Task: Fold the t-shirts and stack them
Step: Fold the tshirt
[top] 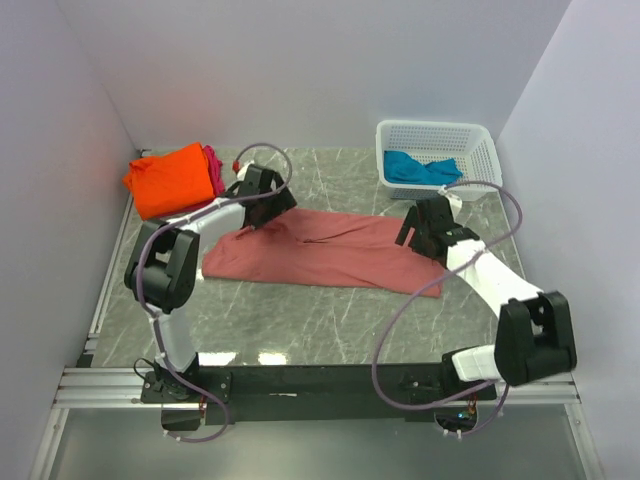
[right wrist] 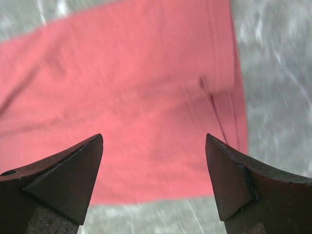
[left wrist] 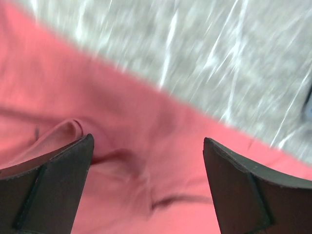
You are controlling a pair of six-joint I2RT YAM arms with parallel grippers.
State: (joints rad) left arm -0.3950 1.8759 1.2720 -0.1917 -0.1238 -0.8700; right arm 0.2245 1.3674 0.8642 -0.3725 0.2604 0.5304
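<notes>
A salmon-pink t-shirt lies folded into a long band across the middle of the table. My left gripper hovers open over its far left part; the left wrist view shows wrinkled pink cloth between the spread fingers, nothing held. Over the shirt's right end my right gripper is open too, with the shirt's edge and grey table beneath it. A folded orange t-shirt rests on a magenta one at the far left. The teal t-shirt lies in the basket.
A white mesh basket stands at the far right corner. White walls close in the grey marbled table on three sides. A metal rail runs along the near edge under the arm bases.
</notes>
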